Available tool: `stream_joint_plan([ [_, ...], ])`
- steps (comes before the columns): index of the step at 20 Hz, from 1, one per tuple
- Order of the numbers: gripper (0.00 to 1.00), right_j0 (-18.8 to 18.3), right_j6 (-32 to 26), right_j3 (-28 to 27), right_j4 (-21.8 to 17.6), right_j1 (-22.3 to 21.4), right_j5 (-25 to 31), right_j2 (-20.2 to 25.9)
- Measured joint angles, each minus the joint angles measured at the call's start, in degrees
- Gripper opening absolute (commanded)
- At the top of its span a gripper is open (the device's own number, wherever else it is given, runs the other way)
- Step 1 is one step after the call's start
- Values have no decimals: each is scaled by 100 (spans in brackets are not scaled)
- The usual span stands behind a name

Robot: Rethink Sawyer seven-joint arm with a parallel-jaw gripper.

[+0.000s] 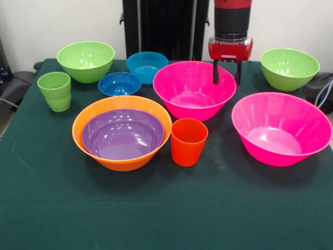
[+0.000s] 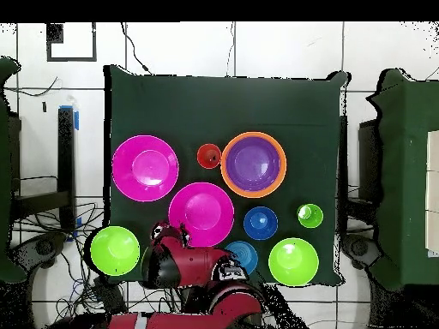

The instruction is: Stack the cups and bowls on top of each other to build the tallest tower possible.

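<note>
Two black fingers [image 1: 216, 73] of the red gripper [image 1: 227, 73] stand apart, empty, over the right rim of the central glossy pink plastic bowl [image 1: 193, 89]. Nested purple plastic bowl [image 1: 123, 133] sits inside the large orange plastic bowl [image 1: 91, 115], mid-table on the green tablecloth [image 1: 156, 208], with the orange-red plastic tumbler [image 1: 188, 141] just beside.

hangs straight down over the right rim of the middle pink bowl [image 1: 194, 88]. red and black wrist upright, gripper [image 1: 227, 73] with two dark fingers [image 1: 216, 72] spread apart, tips straddling that rim, holding nothing.
</note>
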Motion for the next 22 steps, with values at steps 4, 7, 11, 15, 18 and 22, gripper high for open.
stream_joint_plan([
  [4,100,0,0,-33,-17,206,-198,0],
  [7,100,5,0,-49,-17,322,-309,0],
  [11,100,34,-2,-55,-17,410,-468,-7],
  [15,0,65,-2,-65,-14,419,-624,-61],
  [18,0,199,-1,-68,-17,274,-747,-281],
  [22,0,427,-1,-67,-12,128,-745,-435],
])
